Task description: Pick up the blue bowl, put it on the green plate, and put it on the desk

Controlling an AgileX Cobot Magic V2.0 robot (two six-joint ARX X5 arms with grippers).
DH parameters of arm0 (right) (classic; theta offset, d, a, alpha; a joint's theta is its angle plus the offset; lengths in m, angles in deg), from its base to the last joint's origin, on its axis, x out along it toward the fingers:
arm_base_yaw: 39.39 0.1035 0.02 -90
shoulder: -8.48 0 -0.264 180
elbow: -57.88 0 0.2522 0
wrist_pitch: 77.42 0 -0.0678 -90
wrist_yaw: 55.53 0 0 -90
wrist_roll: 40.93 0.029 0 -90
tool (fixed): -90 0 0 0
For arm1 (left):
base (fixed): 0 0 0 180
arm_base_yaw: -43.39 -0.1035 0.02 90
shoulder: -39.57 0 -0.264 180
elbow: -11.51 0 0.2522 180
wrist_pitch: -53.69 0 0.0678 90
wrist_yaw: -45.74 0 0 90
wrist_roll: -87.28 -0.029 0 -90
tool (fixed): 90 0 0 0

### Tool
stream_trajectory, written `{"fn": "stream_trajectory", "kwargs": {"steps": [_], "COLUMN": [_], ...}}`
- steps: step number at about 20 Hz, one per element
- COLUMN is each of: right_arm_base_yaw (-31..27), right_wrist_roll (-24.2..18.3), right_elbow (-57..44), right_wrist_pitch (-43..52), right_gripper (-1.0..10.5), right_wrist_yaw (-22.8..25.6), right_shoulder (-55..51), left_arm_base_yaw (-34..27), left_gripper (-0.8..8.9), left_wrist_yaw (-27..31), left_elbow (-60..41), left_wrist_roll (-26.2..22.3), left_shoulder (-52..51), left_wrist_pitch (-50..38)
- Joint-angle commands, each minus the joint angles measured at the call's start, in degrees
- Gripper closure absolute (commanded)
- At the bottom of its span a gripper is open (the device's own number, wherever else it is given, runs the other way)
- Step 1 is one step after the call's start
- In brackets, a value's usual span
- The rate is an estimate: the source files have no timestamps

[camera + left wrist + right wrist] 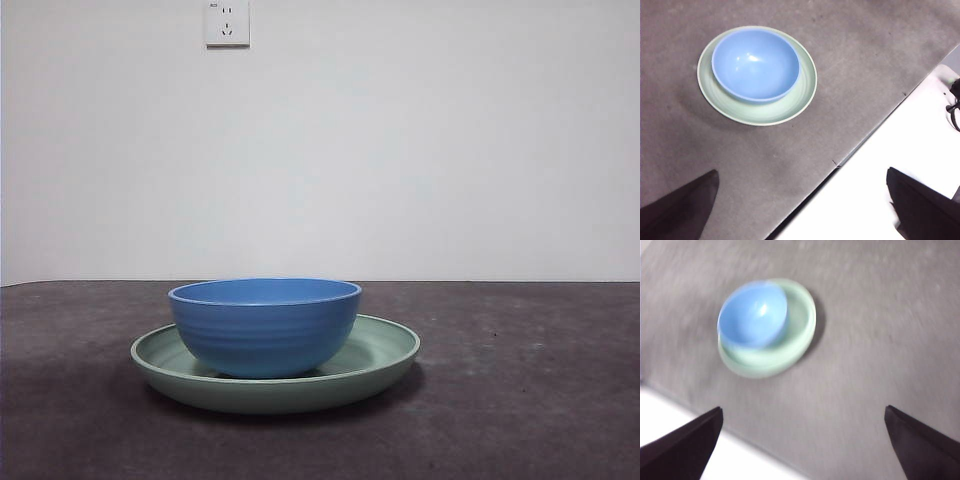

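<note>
The blue bowl (265, 325) sits upright inside the green plate (385, 352), and the plate lies flat on the desk (530, 400). From the front, the bowl stands a little to one side of the plate's middle, so more green rim shows on one side than on the other. This low view shows the bowl's outer wall with its faint rings, but not the inside. It also shows a white wall behind the desk with a white socket (227, 22) high up. No arm shows here.

The left wrist view looks down from above. Here the inside of the blue bowl (755, 63) shows, smooth and with nothing in it. The green plate (790, 102) peeks out around it, more on one side. The left gripper (807, 207) hangs well away from the bowl, jaws spread wide and holding nothing. This view also shows the desk's edge and a white surface (900, 150) past it.

The right wrist view is blurry. The blue bowl (753, 314) and green plate (790, 342) still show. The right gripper (802, 447) is far from them, jaws wide apart, with nothing between them.
</note>
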State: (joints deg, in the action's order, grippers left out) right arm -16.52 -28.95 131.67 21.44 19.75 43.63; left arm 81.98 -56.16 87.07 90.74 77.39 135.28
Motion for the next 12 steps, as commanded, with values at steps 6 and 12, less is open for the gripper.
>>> {"fn": "stream_trajectory", "kwargs": {"steps": [6,12], "right_arm_base_yaw": [0.39,0.39], "right_wrist_roll": [-6.78,-6.45], "right_elbow": [0.98,0.98], "right_wrist_pitch": [-9.49,-9.11], "right_gripper": [4.3,4.3], "right_wrist_yaw": [-0.92,-0.9], "right_shoulder": [-12.57,-13.22], "left_arm_base_yaw": [0.44,0.44], "left_gripper": [1.88,1.92], "left_wrist_yaw": [-0.02,-0.02], "left_elbow": [0.68,0.68], "left_wrist_roll": [1.73,1.75], "left_shoulder": [0.28,0.28], "left_wrist_pitch": [-0.48,-0.57]}}
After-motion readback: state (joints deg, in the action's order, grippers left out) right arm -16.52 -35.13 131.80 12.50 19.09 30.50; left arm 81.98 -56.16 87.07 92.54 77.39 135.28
